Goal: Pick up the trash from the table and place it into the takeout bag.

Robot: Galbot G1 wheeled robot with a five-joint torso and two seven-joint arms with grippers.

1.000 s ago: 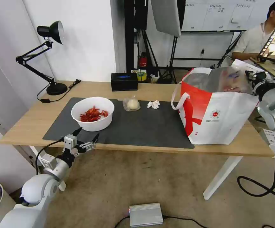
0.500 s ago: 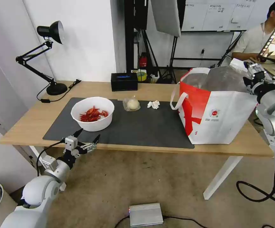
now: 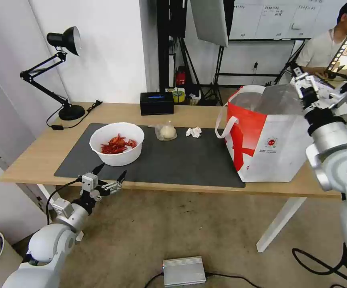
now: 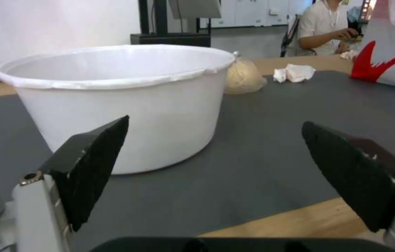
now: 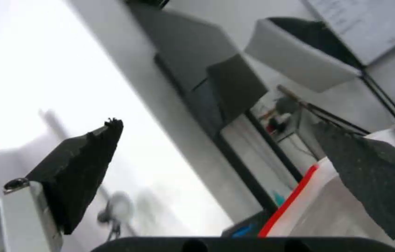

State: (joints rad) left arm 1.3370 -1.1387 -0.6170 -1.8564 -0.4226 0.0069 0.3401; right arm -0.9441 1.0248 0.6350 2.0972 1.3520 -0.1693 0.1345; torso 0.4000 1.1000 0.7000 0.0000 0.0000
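On the dark mat point(image 3: 173, 160) of the worktop point(image 3: 33, 152) lie 3 pieces of trash: a white bowl of red shells point(image 3: 117, 143), a clear bag with a pale bun point(image 3: 166, 131) and a crumpled white tissue point(image 3: 194, 132). The takeout bag point(image 3: 269, 136) stands upright at the right end of the mat, mouth up, its foil lining showing.

The left claw point(image 3: 109, 176) hovers just off the near edge of the worktop, jaws spread wide and empty, aimed at the bowl's side wall point(image 4: 118, 105). The right claw point(image 3: 316, 86) is raised above the far right corner of the takeout bag, jaws apart, holding nothing.

The bowl looks like thin, stiff plastic with a rolled rim; it is round, so it has no long axis, and it sits upright and open. It is probably light, but the loose shells would spill if it tilts, so a pinch across the rim wall, kept level, seems safest. The bun bag is soft and slippery, its knotted top pointing up; that twist looks the best hold. The tissue is feather-light and crushable, lying slightly longer left to right, and can be pinched anywhere
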